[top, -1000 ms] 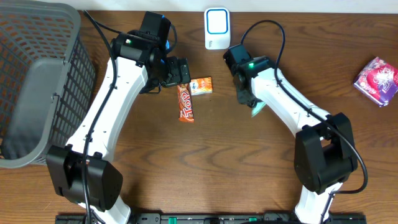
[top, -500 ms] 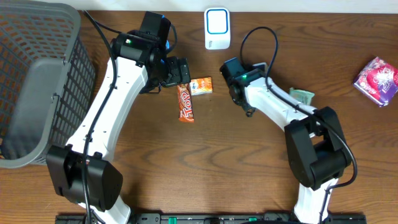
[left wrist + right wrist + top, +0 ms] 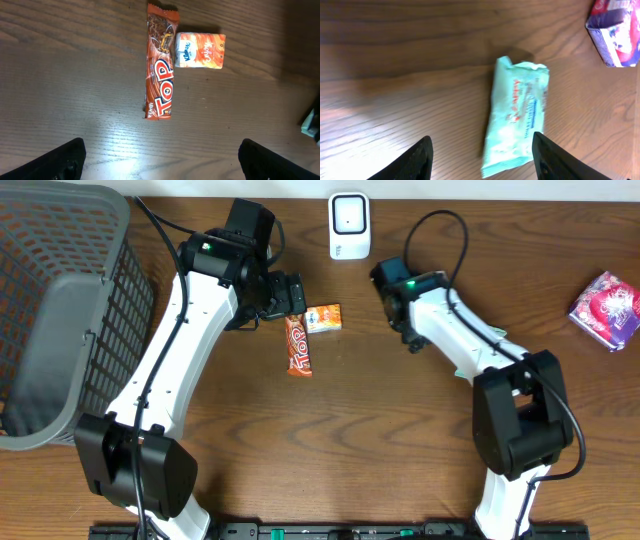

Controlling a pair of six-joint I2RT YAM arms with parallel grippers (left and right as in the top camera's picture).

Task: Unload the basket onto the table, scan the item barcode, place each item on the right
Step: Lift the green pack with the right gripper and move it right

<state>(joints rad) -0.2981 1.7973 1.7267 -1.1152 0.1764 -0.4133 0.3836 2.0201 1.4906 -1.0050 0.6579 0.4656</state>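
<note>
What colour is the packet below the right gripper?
Mint green with red and blue print; the soft plastic packet shows best in the right wrist view.

The grey plastic mesh basket [image 3: 110, 300] is cut off by the overhead view's left edge. In the right wrist view, the purple-and-pink patterned packet [image 3: 615, 30] is cropped at the top-right corner, and the print on the pale green wrapped packet [image 3: 516, 115] is blurred beyond reading.

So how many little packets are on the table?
4. A TOP bar and an orange tissue pack side by side mid-table, a green packet under the right arm, a purple pack far right. The basket could hide more.
</note>
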